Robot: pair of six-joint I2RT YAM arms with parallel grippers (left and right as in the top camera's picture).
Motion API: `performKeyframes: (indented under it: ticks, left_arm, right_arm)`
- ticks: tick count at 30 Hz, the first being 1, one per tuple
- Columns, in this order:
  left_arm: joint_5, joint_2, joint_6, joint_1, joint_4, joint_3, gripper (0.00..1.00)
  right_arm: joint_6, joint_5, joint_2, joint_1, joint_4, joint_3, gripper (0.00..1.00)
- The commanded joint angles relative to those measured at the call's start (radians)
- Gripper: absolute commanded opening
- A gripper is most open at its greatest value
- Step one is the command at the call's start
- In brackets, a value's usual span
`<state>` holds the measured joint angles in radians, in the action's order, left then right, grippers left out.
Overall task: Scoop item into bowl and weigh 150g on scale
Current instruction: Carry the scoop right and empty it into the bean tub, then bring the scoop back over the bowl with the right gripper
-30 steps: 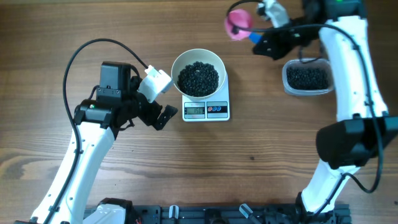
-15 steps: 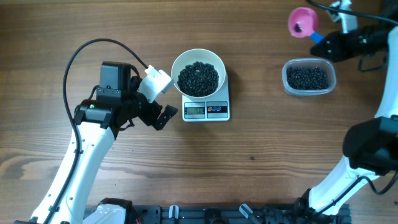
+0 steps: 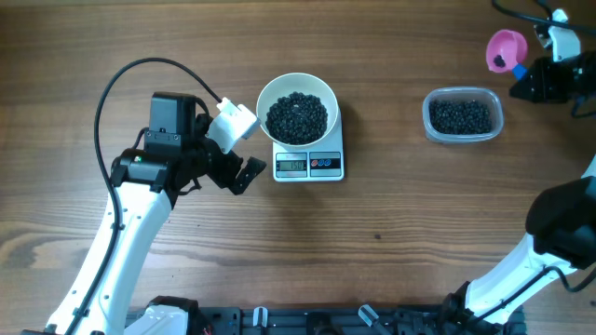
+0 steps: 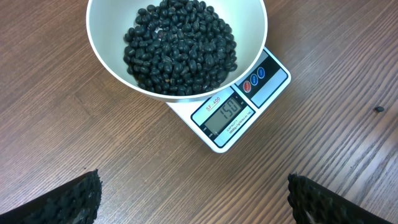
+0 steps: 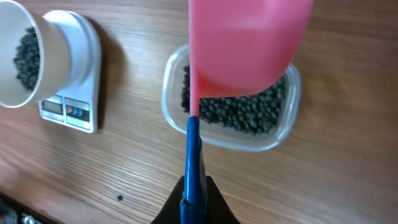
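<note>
One wooden table [image 3: 391, 242] is spanned by both arms. To the left of the scale, the left gripper [image 3: 244, 147] is held with its jaws spread wide and nothing is gripped between them. At the far right edge, the right gripper [image 3: 533, 78] is clamped tight on the blue handle of a pink scoop [image 3: 506, 49]. The scale [image 3: 309, 166] is set near the table's middle, and 150 is shown on its display [image 4: 229, 115]. The white bowl [image 3: 264, 98] is seated on it and is filled with black beans [image 3: 297, 116]. More beans are kept in a clear container [image 3: 463, 115], well to the right.
</note>
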<state>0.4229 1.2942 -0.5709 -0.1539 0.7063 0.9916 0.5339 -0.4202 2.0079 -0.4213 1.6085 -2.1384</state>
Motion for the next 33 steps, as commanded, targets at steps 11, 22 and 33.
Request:
performKeyframes:
  ticks: [11, 22, 33]
  left_arm:
    - [0.006, -0.003, 0.003, 0.005, -0.003, -0.006, 1.0]
    - [0.005, -0.003, 0.003, 0.005, -0.003, -0.006, 1.0]
    - [0.006, -0.003, 0.003, 0.005, -0.003, -0.006, 1.0]
  right_arm:
    - [-0.124, 0.167, -0.03, 0.07, -0.046, 0.32, 0.04]
    - [-0.386, 0.658, -0.054, 0.302, -0.063, 0.32, 0.04]
    - [-0.509, 0.872, -0.054, 0.426, -0.034, 0.32, 0.04]
